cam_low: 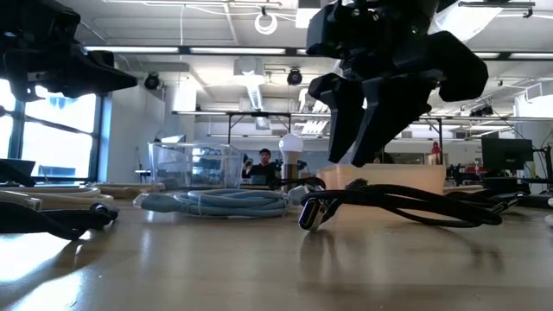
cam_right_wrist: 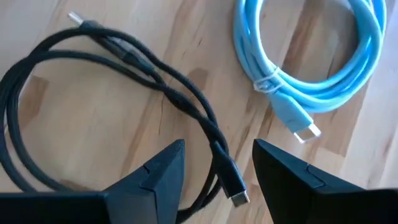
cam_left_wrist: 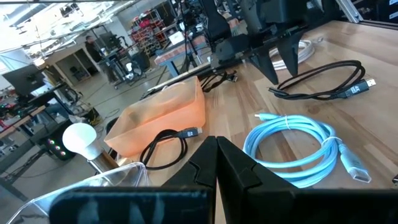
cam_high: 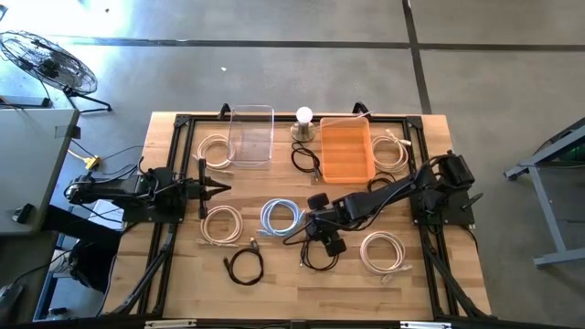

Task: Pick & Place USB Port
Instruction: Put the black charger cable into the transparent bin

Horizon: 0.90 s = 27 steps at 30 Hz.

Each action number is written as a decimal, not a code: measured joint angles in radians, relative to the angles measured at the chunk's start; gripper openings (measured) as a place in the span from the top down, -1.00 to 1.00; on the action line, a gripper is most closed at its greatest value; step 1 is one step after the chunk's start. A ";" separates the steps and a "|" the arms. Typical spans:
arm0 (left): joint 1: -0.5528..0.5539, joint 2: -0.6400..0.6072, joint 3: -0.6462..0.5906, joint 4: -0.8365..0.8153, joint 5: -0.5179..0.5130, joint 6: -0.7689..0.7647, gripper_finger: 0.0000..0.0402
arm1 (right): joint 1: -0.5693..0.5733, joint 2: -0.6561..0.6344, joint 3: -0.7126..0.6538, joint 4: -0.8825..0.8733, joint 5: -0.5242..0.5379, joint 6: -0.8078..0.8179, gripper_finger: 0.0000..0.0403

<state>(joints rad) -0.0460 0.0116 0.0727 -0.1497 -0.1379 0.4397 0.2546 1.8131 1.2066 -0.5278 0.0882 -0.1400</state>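
My left end effector [cam_high: 222,188] sits parked at the counter's [cam_high: 183,265] left side, fingers pressed together, holding nothing. Just right of it: white coiled cable [cam_high: 222,225], clear bin [cam_high: 250,134], small black cable [cam_high: 245,265]. Blue cable [cam_high: 281,216] lies mid-counter, with the orange bin [cam_high: 346,149] behind it to the right, a black cable [cam_high: 304,161] draped at its left edge. My right end effector [cam_right_wrist: 217,163] hangs over the black USB cable [cam_right_wrist: 112,74] near the counter's middle, fingers parted, straddling the connector end [cam_right_wrist: 235,194], not gripping it. Another white coil [cam_high: 384,251] lies further right.
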 joint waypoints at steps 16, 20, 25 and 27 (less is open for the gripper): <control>0.000 0.007 -0.001 0.000 -0.001 0.000 1.00 | -0.070 0.097 0.000 0.065 -0.124 -0.070 0.10; 0.000 0.007 -0.001 0.000 -0.001 -0.002 1.00 | -0.079 0.107 0.000 0.062 -0.129 -0.070 0.10; 0.000 0.007 -0.001 -0.001 0.012 -0.003 1.00 | -0.080 0.107 0.000 0.063 -0.125 -0.069 0.30; 0.000 0.007 -0.001 -0.004 0.032 -0.003 1.00 | -0.079 0.107 0.000 0.063 -0.126 -0.069 0.49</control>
<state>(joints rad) -0.0460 0.0185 0.0719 -0.1540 -0.1060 0.4366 0.1753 1.9205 1.2064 -0.4649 -0.0377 -0.2088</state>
